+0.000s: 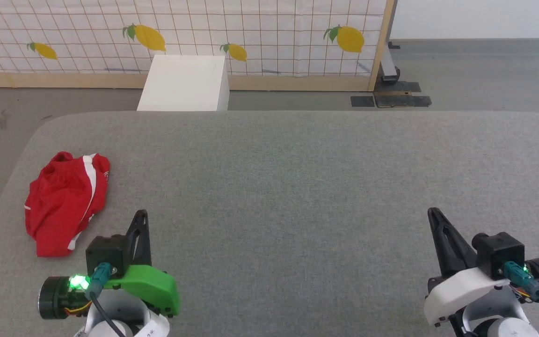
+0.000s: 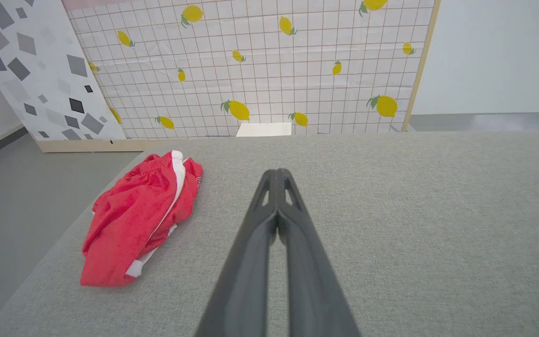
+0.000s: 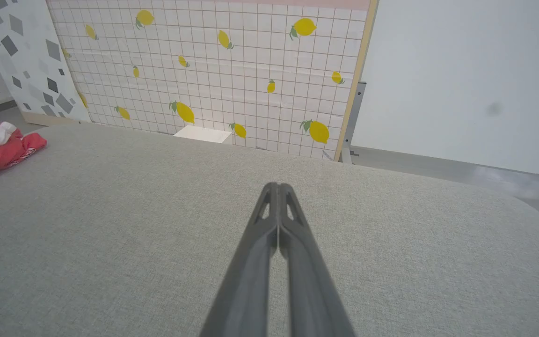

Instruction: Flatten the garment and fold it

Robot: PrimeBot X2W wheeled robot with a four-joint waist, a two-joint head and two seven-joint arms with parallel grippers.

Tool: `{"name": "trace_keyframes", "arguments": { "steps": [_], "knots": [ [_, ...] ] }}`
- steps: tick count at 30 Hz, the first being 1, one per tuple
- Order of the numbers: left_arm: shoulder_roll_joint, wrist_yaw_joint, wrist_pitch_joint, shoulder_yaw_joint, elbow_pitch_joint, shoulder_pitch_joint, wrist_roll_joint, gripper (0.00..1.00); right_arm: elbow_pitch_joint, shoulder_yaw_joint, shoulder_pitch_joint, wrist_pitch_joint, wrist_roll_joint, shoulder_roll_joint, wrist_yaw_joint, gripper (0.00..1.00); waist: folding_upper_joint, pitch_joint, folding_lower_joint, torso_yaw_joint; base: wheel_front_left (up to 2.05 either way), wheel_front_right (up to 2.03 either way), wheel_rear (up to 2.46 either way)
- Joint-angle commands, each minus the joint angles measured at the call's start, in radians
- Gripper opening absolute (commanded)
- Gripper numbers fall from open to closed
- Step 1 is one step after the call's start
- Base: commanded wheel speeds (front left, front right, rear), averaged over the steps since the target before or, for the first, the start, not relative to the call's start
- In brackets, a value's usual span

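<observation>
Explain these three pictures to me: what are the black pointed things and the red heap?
It is a two-armed robot. One picture looks down from its head; the other two come from cameras on its left and right wrists, looking along each arm's two dark fingers. Both pairs of jaws are shut, holding nothing. On the grey table lie crumpled red shorts with white stripes, on the robot's left, untouched. The robot should flatten and fold them.
</observation>
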Motion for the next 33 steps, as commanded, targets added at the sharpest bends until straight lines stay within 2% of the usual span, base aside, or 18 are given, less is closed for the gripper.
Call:
{"name": "trace_keyframes", "arguments": {
  "steps": [1, 22, 23, 24, 25, 33],
  "knots": [
    [-0.005, -0.001, 0.001, 0.002, 0.003, 0.014, 0.010, 0.00, 0.002, 0.001, -0.019, 0.000, -0.006, 0.003, -0.002, 0.00, 0.0000, 0.000, 0.0000, 0.000, 0.00, 0.00, 0.00],
    [-0.005, -0.001, 0.001, 0.002, 0.003, 0.014, 0.010, 0.00, 0.002, 0.001, -0.019, 0.000, -0.006, 0.003, -0.002, 0.00, 0.0000, 0.000, 0.0000, 0.000, 0.00, 0.00, 0.00],
    [0.000, 0.000, 0.000, -0.001, 0.000, 0.000, 0.000, 1.00, 0.000, 0.000, 0.000, 0.000, 0.000, 0.000, 0.000, 1.00, 0.0000, 0.000, 0.0000, 0.000, 0.00, 0.00, 0.00],
    [0.000, 0.000, 0.000, -0.001, 0.000, 0.000, 0.000, 0.00, 0.000, 0.000, 0.000, 0.000, 0.000, 0.000, 0.000, 0.00, 0.0000, 0.000, 0.0000, 0.000, 0.00, 0.00, 0.00],
    [0.000, 0.000, 0.000, -0.002, 0.000, 0.000, 0.000, 1.00, 0.000, 0.000, 0.000, 0.000, 0.000, 0.000, 0.000, 1.00, 0.0000, 0.000, 0.0000, 0.000, 0.00, 0.00, 0.00],
    [0.001, 0.000, 0.001, -0.003, 0.000, 0.000, 0.000, 1.00, 0.001, -0.002, 0.000, 0.000, 0.000, -0.001, 0.000, 1.00, 0.0000, 0.000, 0.0000, 0.000, 0.00, 0.00, 0.00]
  ]
}}
